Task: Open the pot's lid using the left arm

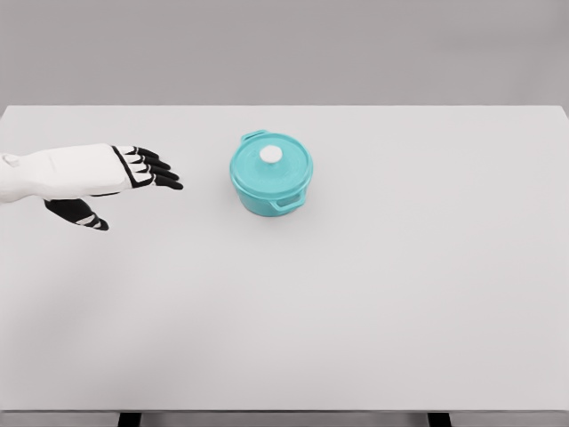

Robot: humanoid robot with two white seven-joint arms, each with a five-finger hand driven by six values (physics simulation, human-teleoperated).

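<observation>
The near part of the white counter (284,338), in front of the pot, carries nothing that takes part in the task. Farther back, to the left of the pot and well apart from it, is the left hand (133,178). Its arm comes in from the left edge of the picture. The dark fingers (158,169) are stretched out and a little spread, pointing toward the pot, and the thumb hangs lower, nearer to the camera. The hand is open and holds nothing. I cannot tell if it is above the counter or resting on it.

The turquoise pot (271,178) stands upright on the counter, a little behind the hand's line and near the middle of the counter. Its lid (271,163) sits flat and closed on the rim. The white knob (270,155) is in the middle of the lid, and nothing touches it. One side handle (287,204) shows at the near side of the pot, another at the far side.

In my judgement the task is only at its beginning. The hand must first reach the pot, close on the knob, and then lift the lid away. The right arm is not in the picture.
</observation>
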